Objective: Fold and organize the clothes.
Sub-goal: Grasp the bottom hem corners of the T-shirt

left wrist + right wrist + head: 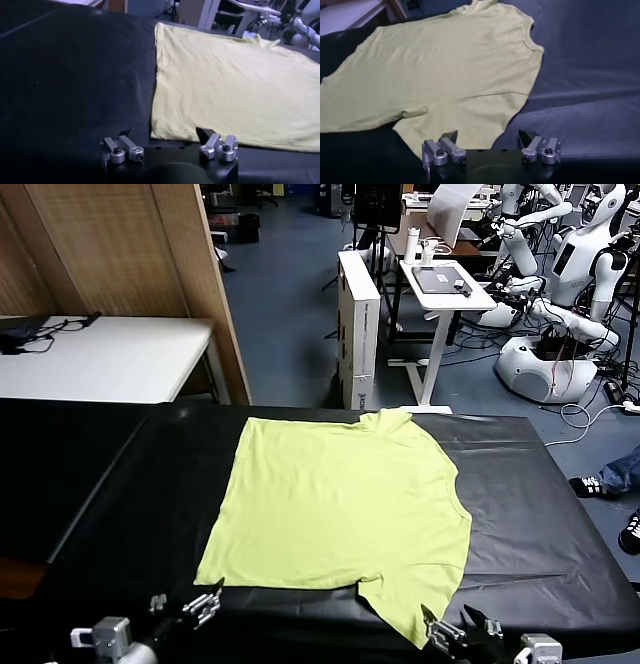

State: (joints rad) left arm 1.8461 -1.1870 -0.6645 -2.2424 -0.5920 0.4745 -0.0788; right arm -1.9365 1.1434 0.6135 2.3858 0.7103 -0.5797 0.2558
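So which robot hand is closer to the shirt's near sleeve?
Right. The right gripper sits open just at the near sleeve; the left gripper, also open, waits by the T-shirt's hem corner.

T-shirt (pixel 340 509) showing as soft matt lime cloth, smooth, lightly creased, stitched hems. Table cover (pixel 120 514) looking like black sheet, faintly glossy, wrinkling near right edge. Left gripper (pixel 170 150) and right gripper (pixel 490 147) showing brushed silvery metal fingers with dark tips, black matt bodies. Side table (pixel 110 354) appearing smooth white laminate. Partition (pixel 130 254) reading as tan woven-textured panel, wooden frame.
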